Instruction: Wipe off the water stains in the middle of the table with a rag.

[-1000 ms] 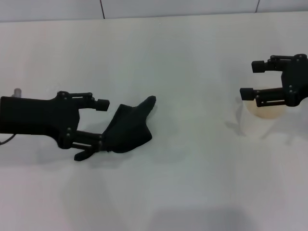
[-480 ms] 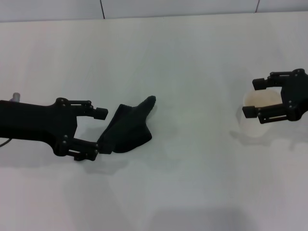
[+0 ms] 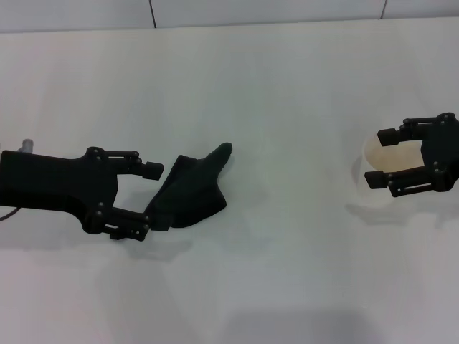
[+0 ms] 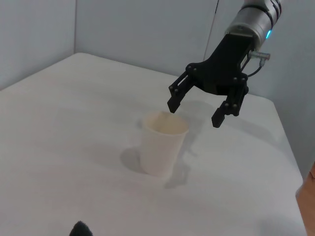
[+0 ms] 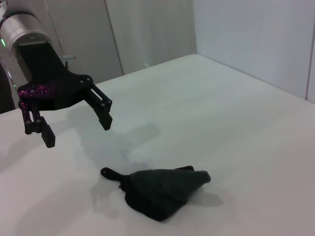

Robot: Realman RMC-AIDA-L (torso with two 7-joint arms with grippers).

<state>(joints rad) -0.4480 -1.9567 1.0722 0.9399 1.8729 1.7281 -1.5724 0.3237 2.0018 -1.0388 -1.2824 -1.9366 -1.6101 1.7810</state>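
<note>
Lying crumpled on the white worktop (image 3: 287, 86), the dark rag (image 3: 190, 190) looks soft and light (likely to fold when pinched), best taken at its bunched thick end. Just beside it hangs the left pincer (image 3: 140, 201), jaws spread and empty. Well apart, the right pincer (image 3: 380, 158) hovers open above a white cup (image 4: 162, 142). No stain shows.

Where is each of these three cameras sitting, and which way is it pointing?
Head view: up on the robot's head, looking down at the white table; left end effector open by the rag, right end effector open over the paper cup.
Left wrist view: looks across at the cup and right end effector.
Right wrist view: looks back at the rag and left end effector.
Every view shows the table.
</note>
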